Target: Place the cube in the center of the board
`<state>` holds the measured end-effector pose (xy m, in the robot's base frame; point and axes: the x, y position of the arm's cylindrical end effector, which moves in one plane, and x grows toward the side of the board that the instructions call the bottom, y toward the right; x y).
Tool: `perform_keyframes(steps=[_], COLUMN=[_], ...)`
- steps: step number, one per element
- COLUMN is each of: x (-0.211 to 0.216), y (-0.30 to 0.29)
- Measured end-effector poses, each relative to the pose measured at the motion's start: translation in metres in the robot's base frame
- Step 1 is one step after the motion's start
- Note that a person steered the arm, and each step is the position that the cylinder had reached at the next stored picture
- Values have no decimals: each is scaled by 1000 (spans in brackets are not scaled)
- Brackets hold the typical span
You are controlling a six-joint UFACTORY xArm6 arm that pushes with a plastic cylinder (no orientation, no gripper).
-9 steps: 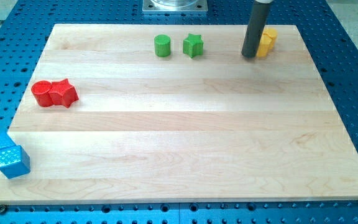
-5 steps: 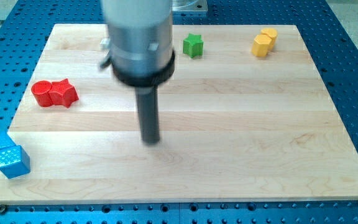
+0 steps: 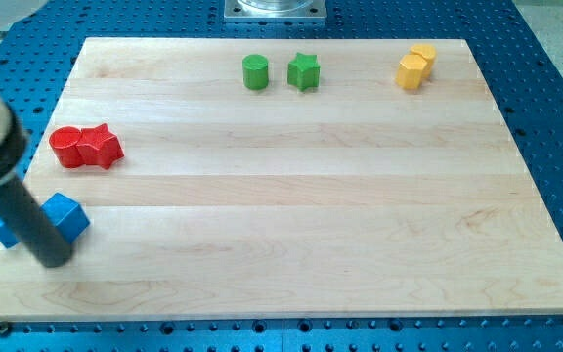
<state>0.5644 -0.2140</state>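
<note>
A blue cube (image 3: 67, 215) sits near the board's left edge, low in the view. My tip (image 3: 54, 260) is at the view's bottom left, just below and left of the cube, touching or nearly touching it. The dark rod rises from the tip toward the upper left and hides part of a second blue block (image 3: 5, 233) at the board's left edge.
A red cylinder (image 3: 64, 147) and a red star (image 3: 100, 146) touch at the left. A green cylinder (image 3: 255, 71) and a green star (image 3: 304, 70) stand at the top middle. Two yellow blocks (image 3: 415, 66) sit at the top right. The wooden board (image 3: 291, 225) lies on a blue perforated table.
My tip swept from the top right, across the middle, to the bottom left. The blue cube has shifted right and up, from the board's left corner to farther onto the board.
</note>
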Motion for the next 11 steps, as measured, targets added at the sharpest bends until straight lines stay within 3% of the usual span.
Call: perform_keyframes(steps=[1, 2, 6, 8, 10, 11], x=[36, 42, -1, -21, -26, -51], y=[-16, -82, -90, -28, -52, 33])
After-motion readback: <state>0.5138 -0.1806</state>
